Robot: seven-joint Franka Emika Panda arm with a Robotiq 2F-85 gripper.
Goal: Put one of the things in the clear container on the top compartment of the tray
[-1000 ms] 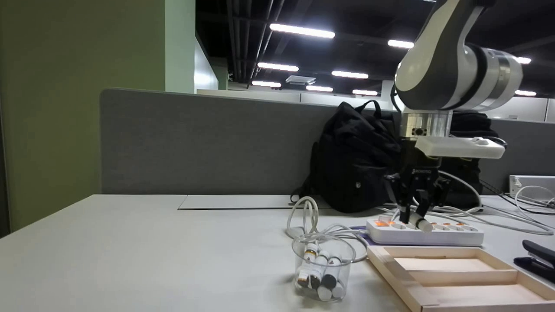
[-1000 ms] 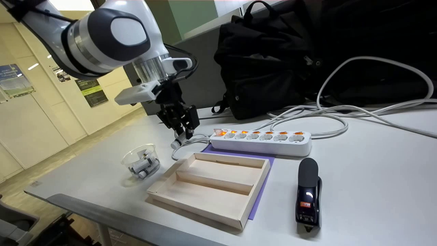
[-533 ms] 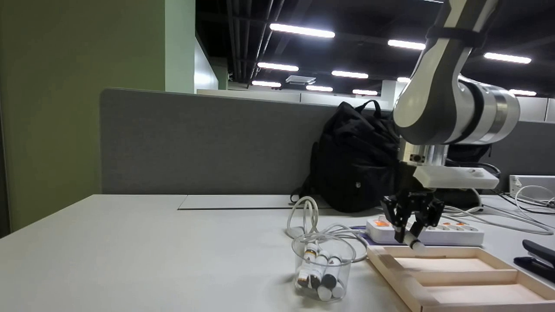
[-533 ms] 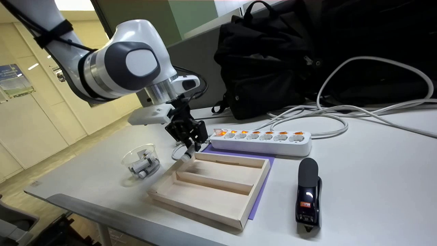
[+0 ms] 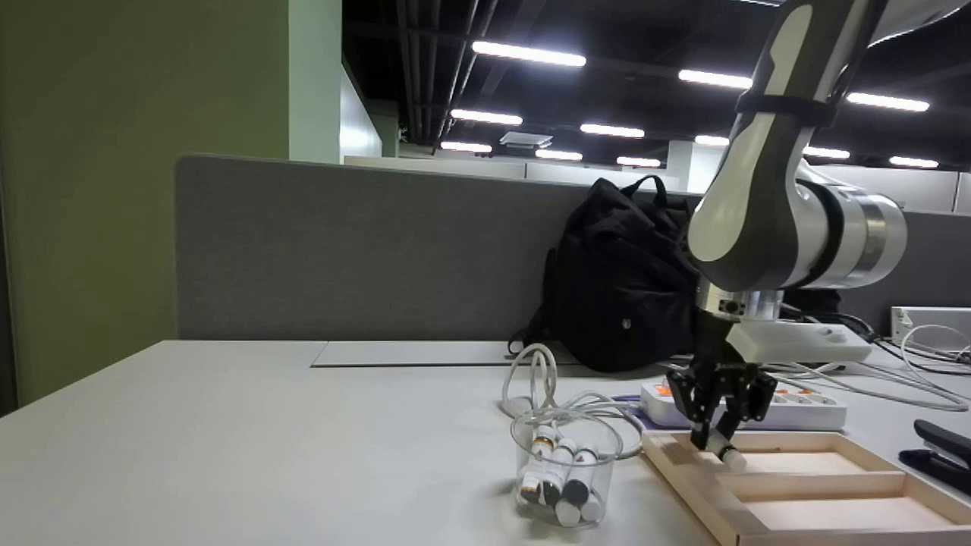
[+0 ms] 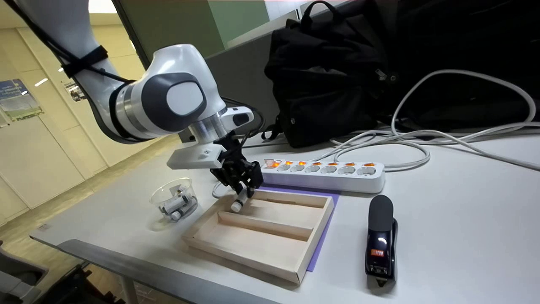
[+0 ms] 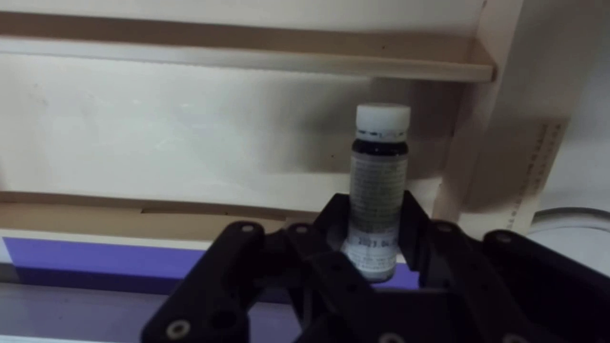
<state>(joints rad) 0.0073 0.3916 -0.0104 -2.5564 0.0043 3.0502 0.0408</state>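
My gripper (image 5: 713, 440) is shut on a small white-labelled bottle (image 7: 379, 190) with a white cap. The fingers press both sides of its lower body, and the cap points away from the gripper, slanting down in both exterior views. The bottle (image 6: 239, 202) is over the left end of the tray's far compartment, beside the power strip. I cannot tell whether it touches the floor. The light wooden tray (image 6: 253, 249) also fills much of the wrist view (image 7: 143, 128). The clear container (image 5: 604, 478) stands beside the tray with several similar bottles inside; it also shows in an exterior view (image 6: 160, 192).
A white power strip (image 6: 325, 179) lies just behind the tray, near the gripper. A purple sheet (image 6: 318, 249) lies under the tray. A black stapler (image 6: 381, 240) stands right of it. Looped white cables (image 5: 542, 371) lie behind the container. A black backpack (image 5: 630, 288) stands farther back.
My gripper has moved down with the bottle in it, from above the power strip's front to low over the tray's far compartment. The container and tray have not moved.
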